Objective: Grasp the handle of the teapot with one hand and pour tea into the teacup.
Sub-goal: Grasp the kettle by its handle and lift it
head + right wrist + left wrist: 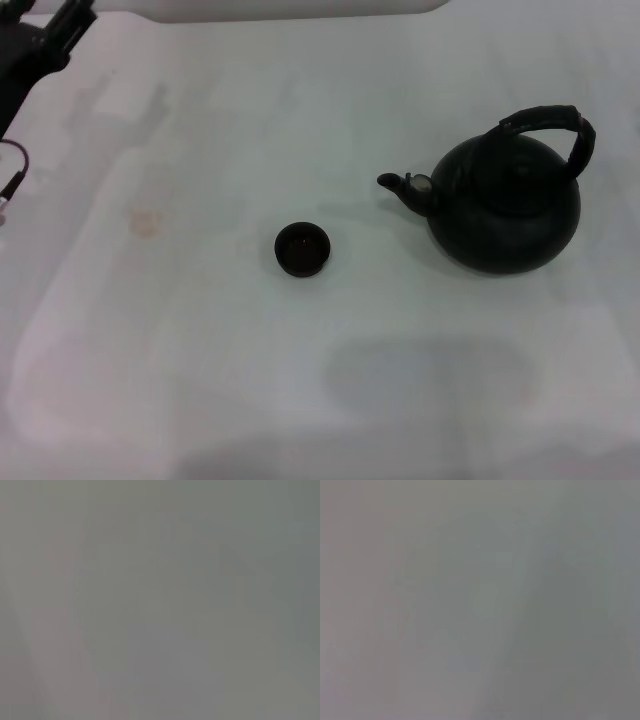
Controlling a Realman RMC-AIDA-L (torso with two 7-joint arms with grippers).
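Matte black and bulbous, the large round teapot [506,208] sits upright on the white table [200,360], at the robot's right. Its thick, ribbed black bail handle [556,128] arches over the top, untouched, and its short spout points toward the tiny dark brown-black handleless teacup [302,248], which stands apart near the middle. Only the left arm's gripper [40,45] shows, parked at the far left corner; it is wide open. Both wrist views show only blank grey.
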